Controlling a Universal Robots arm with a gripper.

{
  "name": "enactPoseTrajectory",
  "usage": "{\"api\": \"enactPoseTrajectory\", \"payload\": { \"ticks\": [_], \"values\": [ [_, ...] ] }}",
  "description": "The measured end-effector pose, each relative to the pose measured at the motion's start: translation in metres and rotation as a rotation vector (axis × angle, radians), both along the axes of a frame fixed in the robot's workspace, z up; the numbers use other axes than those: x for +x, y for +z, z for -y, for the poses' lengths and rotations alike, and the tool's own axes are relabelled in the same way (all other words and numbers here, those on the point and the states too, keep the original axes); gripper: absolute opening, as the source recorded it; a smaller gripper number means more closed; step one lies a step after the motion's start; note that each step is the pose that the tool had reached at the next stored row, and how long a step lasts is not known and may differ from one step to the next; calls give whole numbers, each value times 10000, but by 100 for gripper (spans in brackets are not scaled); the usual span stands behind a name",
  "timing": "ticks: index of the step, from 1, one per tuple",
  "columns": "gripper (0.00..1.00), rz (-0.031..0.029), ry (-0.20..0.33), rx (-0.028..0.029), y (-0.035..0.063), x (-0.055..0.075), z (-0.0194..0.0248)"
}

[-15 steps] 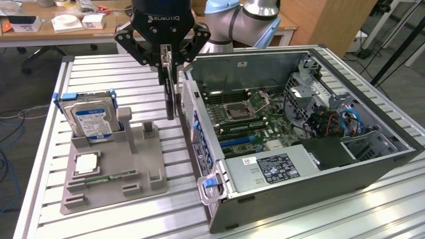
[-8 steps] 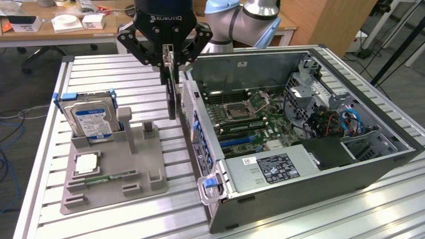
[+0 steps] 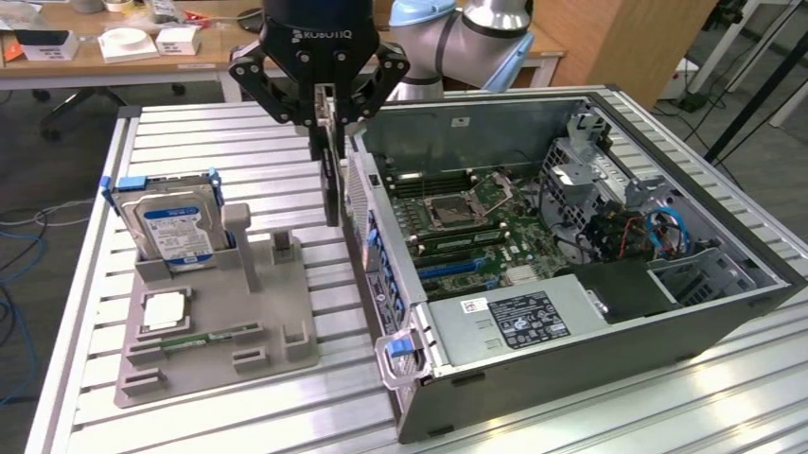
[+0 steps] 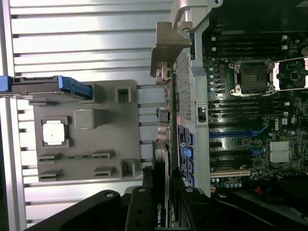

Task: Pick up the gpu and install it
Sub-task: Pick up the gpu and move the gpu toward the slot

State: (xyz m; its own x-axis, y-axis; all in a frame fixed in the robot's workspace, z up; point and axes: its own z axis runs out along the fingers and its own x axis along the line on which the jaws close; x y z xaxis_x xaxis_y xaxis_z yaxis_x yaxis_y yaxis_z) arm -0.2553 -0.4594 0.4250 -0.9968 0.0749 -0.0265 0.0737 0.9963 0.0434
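Top of the gpu (image 3: 332, 184) hidden in the grip of the tool (image 3: 328, 123), arm (image 3: 436, 43) cut off by the exterior view's edge, hard drive (image 3: 177, 232) label too small for me to read

This looks like a robotics lab. An open desktop computer case (image 3: 631, 364) and a grey parts fixture (image 3: 284, 312) sit on a slotted aluminium table (image 3: 189, 128). Behind them are a robot arm (image 3: 461, 38) and a cluttered wooden workbench (image 3: 215, 47).
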Motion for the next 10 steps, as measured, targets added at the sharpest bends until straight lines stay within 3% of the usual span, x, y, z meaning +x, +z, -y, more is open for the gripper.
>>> {"api": "enactPoseTrajectory", "payload": {
  "ticks": [10],
  "values": [
    [26, -1, 0, 0, 1, 50, 0]
  ]
}}
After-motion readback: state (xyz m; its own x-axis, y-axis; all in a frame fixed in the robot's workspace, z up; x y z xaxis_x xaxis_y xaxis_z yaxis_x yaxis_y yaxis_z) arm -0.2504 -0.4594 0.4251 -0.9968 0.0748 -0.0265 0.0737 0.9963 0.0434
